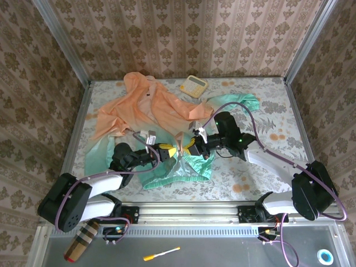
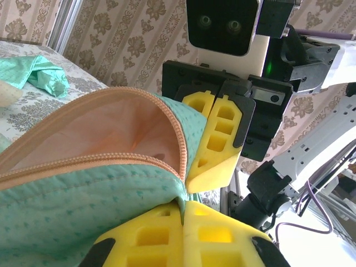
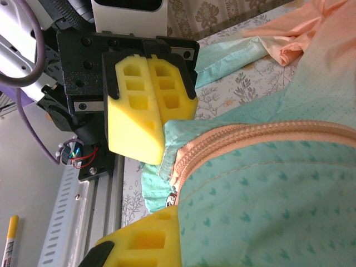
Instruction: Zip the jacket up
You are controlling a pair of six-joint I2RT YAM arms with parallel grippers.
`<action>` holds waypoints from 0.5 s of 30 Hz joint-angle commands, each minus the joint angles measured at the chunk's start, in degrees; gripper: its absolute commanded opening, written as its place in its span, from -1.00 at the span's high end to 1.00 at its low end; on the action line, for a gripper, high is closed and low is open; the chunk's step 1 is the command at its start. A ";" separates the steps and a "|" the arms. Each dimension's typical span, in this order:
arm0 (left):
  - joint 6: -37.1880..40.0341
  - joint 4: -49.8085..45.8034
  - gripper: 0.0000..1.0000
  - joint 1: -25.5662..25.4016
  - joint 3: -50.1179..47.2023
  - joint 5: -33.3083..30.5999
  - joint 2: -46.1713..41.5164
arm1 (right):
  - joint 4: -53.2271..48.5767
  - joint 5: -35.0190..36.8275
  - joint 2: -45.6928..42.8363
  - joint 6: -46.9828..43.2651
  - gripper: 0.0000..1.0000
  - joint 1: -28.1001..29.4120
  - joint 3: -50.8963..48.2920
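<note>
Where blocky foam jaws clamp it, the thin jacket [image 1: 150,105] bunches.

The table [image 1: 278,111] has a pale floral-patterned top with orange-brown blotches on its right side. The jacket [image 1: 150,105] lies crumpled on it, its peach-orange part spread over the far left and its mint-teal part bunched toward the near middle, with one teal sleeve reaching right. A small yellow calculator [image 1: 193,85] sits at the far edge, just beside the jacket.
</note>
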 commanded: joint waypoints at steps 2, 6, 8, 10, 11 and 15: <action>-0.89 3.63 1.00 -0.17 -0.93 1.40 0.58 | 3.06 -0.19 -2.18 -0.36 1.00 -0.17 -0.61; -0.93 3.92 1.00 -0.29 -1.13 1.22 0.93 | 3.77 -0.29 -2.57 0.01 1.00 -0.17 -0.92; -1.24 4.49 1.00 -0.33 -1.22 1.23 1.23 | 4.07 -0.29 -2.72 0.16 1.00 -0.17 -1.01; -1.54 4.77 1.00 -0.46 -1.05 1.33 1.28 | 4.14 -0.31 -2.65 0.21 1.00 -0.17 -1.06; -1.55 4.76 1.00 -0.55 -1.04 1.28 1.20 | 4.15 -0.42 -2.67 0.24 1.00 -0.17 -1.06; -1.96 4.85 1.00 -0.64 -0.95 1.22 0.54 | 4.70 -0.38 -2.61 0.61 1.00 -0.17 -1.23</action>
